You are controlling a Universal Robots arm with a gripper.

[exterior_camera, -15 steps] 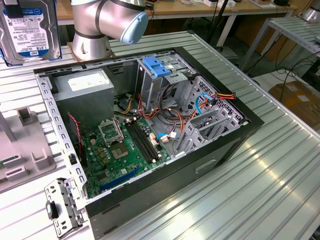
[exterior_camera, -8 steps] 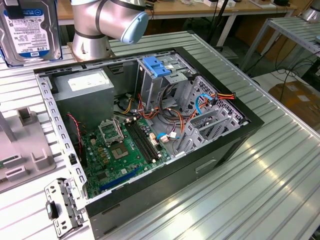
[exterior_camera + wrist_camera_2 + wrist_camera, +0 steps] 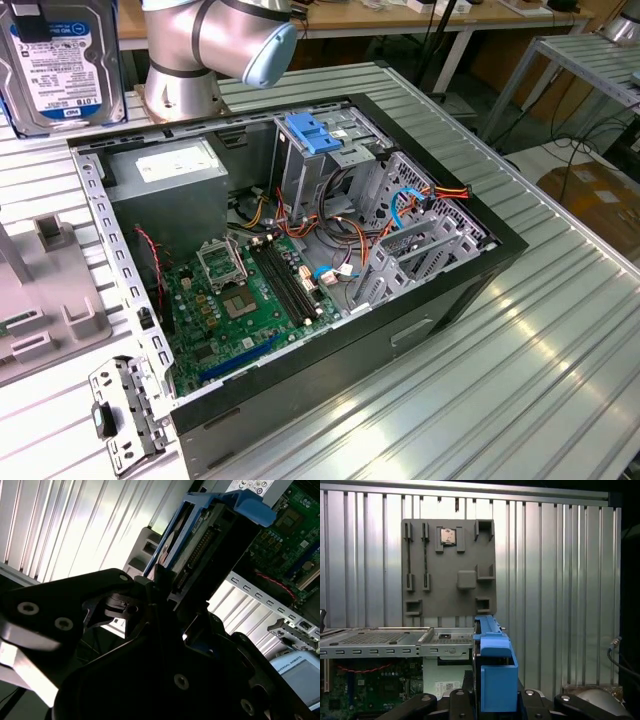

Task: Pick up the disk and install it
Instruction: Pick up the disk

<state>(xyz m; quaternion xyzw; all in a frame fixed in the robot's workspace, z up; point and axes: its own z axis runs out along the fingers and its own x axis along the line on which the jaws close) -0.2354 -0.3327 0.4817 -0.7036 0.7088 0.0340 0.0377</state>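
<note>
We have the disk (image 3: 60, 65) at the exterior view's far left, top corner. It is upright, with the white label facing the camera, and it sits outside the case, not in a bay.

In both wrist views the gripper (image 3: 160, 587) (image 3: 496, 702) is clamped on the disk (image 3: 200, 535) (image 3: 495, 680). The black fingers (image 3: 159, 575) pinch it edge-on by the blue carrier rail.

Below the disk, on the exterior view's left, a grey fixture plate (image 3: 50, 310) lies flat on the ribbed table (image 3: 520, 380). In the first wrist view we see the same plate (image 3: 450, 565) with its pockets, and a small square chip (image 3: 449, 536) sits in one of them.

A loose perforated metal bracket (image 3: 125, 410) lies just off the case's near-left corner.

The arm's base and elbow joint (image 3: 210, 40) stand behind the case, left of centre.

The open tower case (image 3: 400, 330) lies on its side mid-frame. Inside it, left to right:
- The grey power-supply box (image 3: 170, 190) is in the back-left corner.
- The green motherboard (image 3: 245, 300) lies in front of the power supply.
- The light-blue slotted bracket (image 3: 312, 133) sits on top of the rear bay.
- The bare metal drive cage (image 3: 420, 230) is toward the exterior view's right, with orange, red and blue cables (image 3: 400, 205) running across it.
</note>
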